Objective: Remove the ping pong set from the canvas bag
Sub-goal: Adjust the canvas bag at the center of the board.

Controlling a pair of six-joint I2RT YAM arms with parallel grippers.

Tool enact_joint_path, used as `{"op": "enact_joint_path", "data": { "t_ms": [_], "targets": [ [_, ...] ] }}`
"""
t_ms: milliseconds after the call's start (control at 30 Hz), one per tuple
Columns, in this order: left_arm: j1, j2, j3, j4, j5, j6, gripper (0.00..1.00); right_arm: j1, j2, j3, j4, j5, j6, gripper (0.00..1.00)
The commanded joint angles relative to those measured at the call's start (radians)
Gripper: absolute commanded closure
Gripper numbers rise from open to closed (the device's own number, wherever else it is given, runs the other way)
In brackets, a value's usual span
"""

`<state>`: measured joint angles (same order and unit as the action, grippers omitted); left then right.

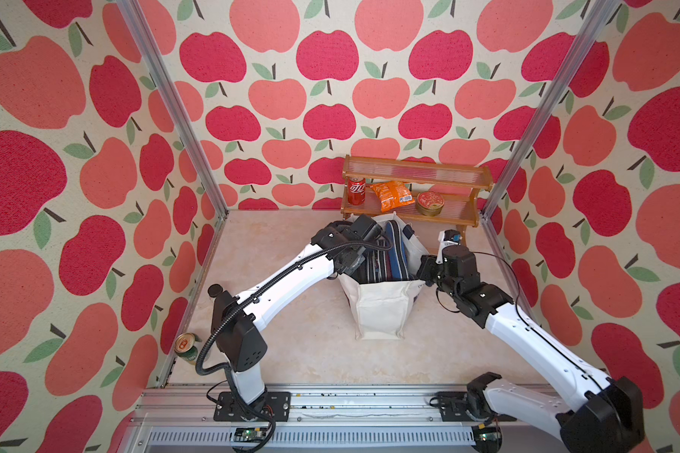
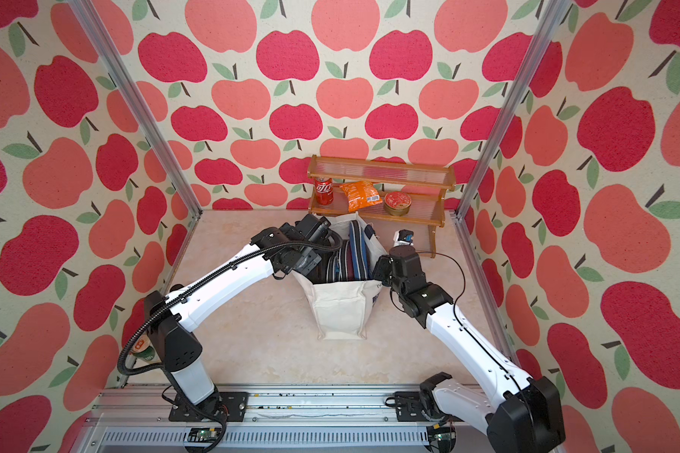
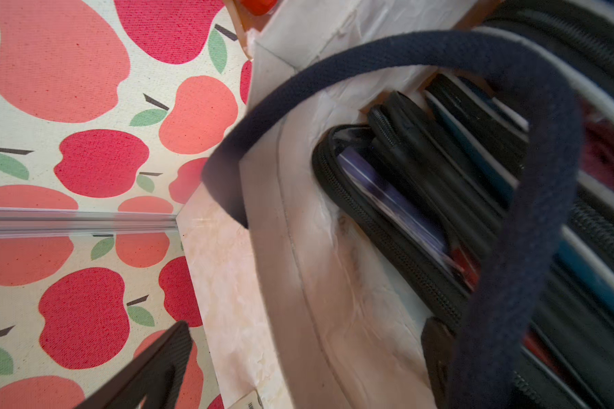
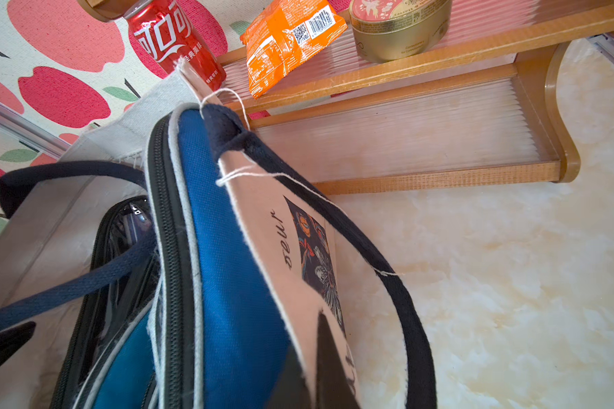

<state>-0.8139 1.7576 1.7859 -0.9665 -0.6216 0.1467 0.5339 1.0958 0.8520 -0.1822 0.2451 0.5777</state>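
Observation:
The off-white canvas bag (image 1: pixel 381 313) stands upright mid-table, and the ping pong set (image 1: pixel 387 257) is packed on edge inside it. A black-edged clear case (image 3: pixel 387 212) lies closest to the bag's left wall, with darker and teal-blue covers (image 3: pixel 493 166) behind it. My left gripper (image 3: pixel 309 329) is open and straddles that left wall (image 3: pixel 298 248): one finger (image 3: pixel 156 368) is outside, the other (image 3: pixel 436 350) is inside by the clear case. A navy handle (image 3: pixel 387 60) arches over the cases. My right gripper (image 4: pixel 309 368) is shut on the bag's printed right wall (image 4: pixel 298 248), beside a blue cover (image 4: pixel 227 265).
A wooden shelf (image 1: pixel 417 172) behind the bag holds a red cola can (image 1: pixel 356 191), an orange snack packet (image 1: pixel 392 195) and a round gold tin (image 1: pixel 430 204). A green can (image 1: pixel 185 347) stands by the left wall. Apple-print walls and metal posts enclose the table.

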Motion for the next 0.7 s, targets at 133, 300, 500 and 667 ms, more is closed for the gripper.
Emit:
{"op": "enact_joint_path", "data": {
  "t_ms": [133,300,500,667],
  "targets": [
    [0.033,-0.134,-0.033,0.068,-0.166,-0.099,0.0,-0.011,-0.024,-0.014,0.069,0.046,-0.02,1.0],
    [0.066,-0.203,-0.095,0.044,-0.214,-0.21,0.0,-0.011,-0.024,-0.015,0.071,0.044,-0.019,1.0],
    [0.189,-0.37,-0.259,0.003,-0.071,-0.451,0.0,-0.01,-0.016,-0.004,0.071,0.034,-0.022,1.0],
    [0.278,-0.503,-0.367,0.024,0.109,-0.551,0.0,-0.008,-0.004,0.004,0.076,0.02,-0.021,1.0]
  ]
}}
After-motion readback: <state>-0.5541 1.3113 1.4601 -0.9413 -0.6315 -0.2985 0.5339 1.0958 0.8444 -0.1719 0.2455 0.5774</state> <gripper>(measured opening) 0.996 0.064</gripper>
